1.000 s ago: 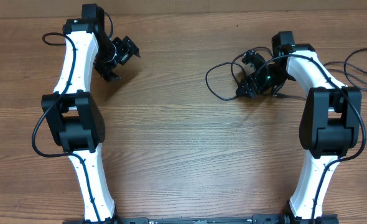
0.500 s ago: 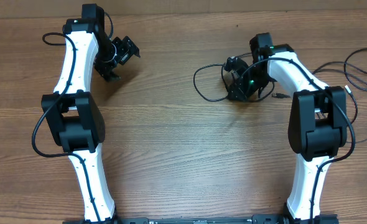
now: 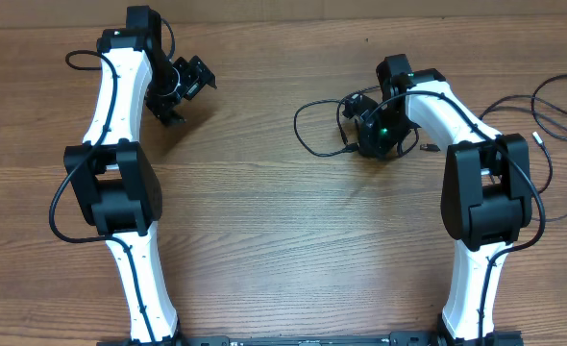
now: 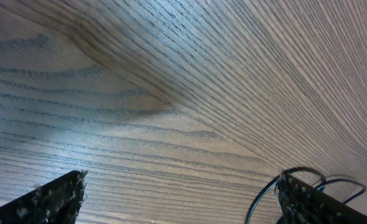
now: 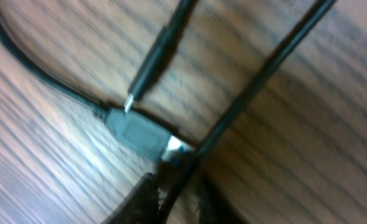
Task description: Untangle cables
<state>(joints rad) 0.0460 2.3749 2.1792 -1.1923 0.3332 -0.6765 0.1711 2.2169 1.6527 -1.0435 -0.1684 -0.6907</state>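
Pinching close together, the jaws of the right gripper (image 5: 174,198) have one thin cord running up between them. The picture is blurry, but it looks like they are still closing on it. I think they are closing so the arm can pull that cord away from the others.

Just past the jaws lies a flat black plug (image 5: 137,132) with a shiny end. The cord between the jaws crosses over that end. A thinner plug (image 5: 157,55) lies just beside it, pointing at it.

From above, the cables (image 3: 297,127) sit in a small bunch under the right gripper, near the far side of the table (image 3: 264,221). One big loop sticks out to the side, toward the middle of the table. More loose cords (image 3: 539,136) lie well apart, by the table's edge on the right arm's side.

The left gripper (image 4: 180,182) has its jaws wide open and holds nothing. It hangs over bare wood, well apart from the bunch. I think it waits there to catch a cord once one comes free.
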